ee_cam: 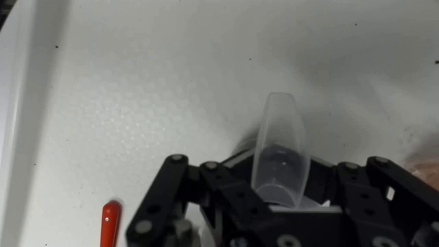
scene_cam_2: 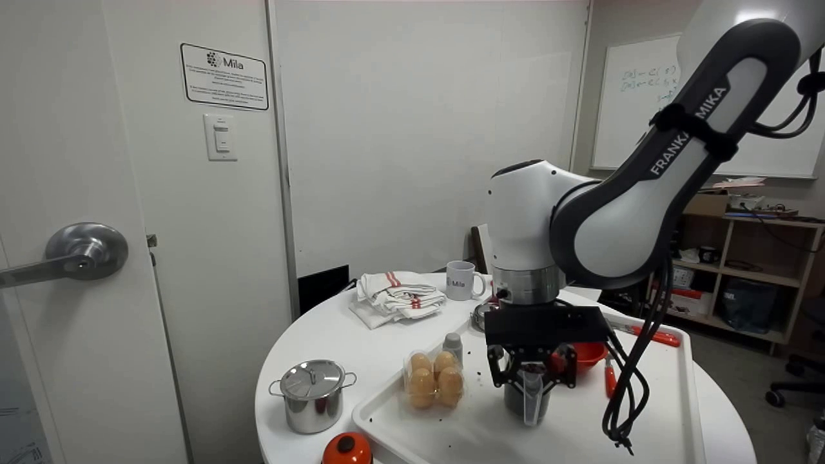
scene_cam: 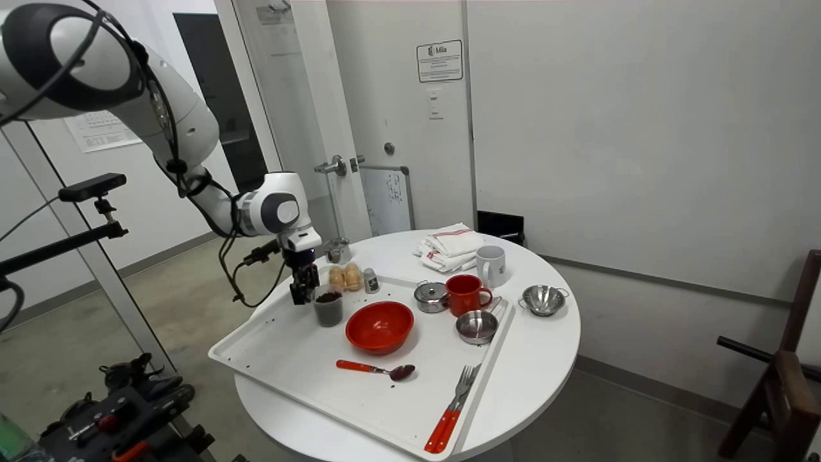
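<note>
Pincer (ee_cam: 280, 169) downward on cup handle (ee_cam: 281, 120)

Cup (scene_cam: 329, 314): clear, smooth plastic; handle (ee_cam: 281, 137) glossy; filling (scene_cam: 329, 297) matt, coarse, granular. Gripper (scene_cam_2: 532, 379): matt black, with dull metal screw heads (ee_cam: 143, 226). Tray (ee_cam: 120, 113): plastic-looking, satin, faintly dimpled. Bowl (scene_cam: 380, 327): smooth, high gloss. Spoon (scene_cam: 365, 367): polished metal, one end glossy and plastic-looking. Pot with lid (scene_cam_2: 314, 401): shiny metal. Eggs (scene_cam_2: 422, 388): smooth, soft sheen, under thin clear plastic. Towels (scene_cam_2: 398, 298): matt, wrinkled cloth. White mug (scene_cam_2: 459, 281): glossy, ceramic-looking. Strainer (scene_cam: 544, 300): bright metal.
</note>
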Tool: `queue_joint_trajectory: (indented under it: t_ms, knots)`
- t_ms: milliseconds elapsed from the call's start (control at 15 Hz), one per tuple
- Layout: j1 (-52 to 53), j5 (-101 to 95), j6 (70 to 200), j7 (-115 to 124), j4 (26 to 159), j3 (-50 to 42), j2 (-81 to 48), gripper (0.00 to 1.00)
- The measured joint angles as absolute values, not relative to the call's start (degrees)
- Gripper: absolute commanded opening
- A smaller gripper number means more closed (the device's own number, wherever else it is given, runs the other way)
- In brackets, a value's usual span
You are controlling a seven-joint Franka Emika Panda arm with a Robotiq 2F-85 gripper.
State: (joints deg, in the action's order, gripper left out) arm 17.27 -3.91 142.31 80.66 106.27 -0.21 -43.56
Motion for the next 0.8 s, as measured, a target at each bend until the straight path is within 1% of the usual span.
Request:
queue_joint_trajectory:
  t_ms: [67,133,200,333,400,667,733,800]
  knots:
    - [17.27,-3.91,142.31,80.63,106.27,-0.21,-43.55,0.32]
    - [17.27,-3.91,142.30,80.58,106.27,-0.20,-43.55,0.37]
    - [17.27,-3.91,142.27,80.53,106.27,-0.19,-43.56,0.46]
    - [17.28,-3.91,142.25,80.34,106.29,-0.19,-43.55,0.59]
    - [17.28,-3.91,142.10,80.16,106.30,-0.19,-43.55,0.68]
    - [17.34,-3.92,141.04,79.42,106.33,-0.19,-43.47,0.95]
    - [17.38,-3.92,140.83,79.25,106.35,-0.19,-43.42,0.97]
    - [17.41,-3.92,140.71,79.09,106.37,-0.19,-43.38,0.92]
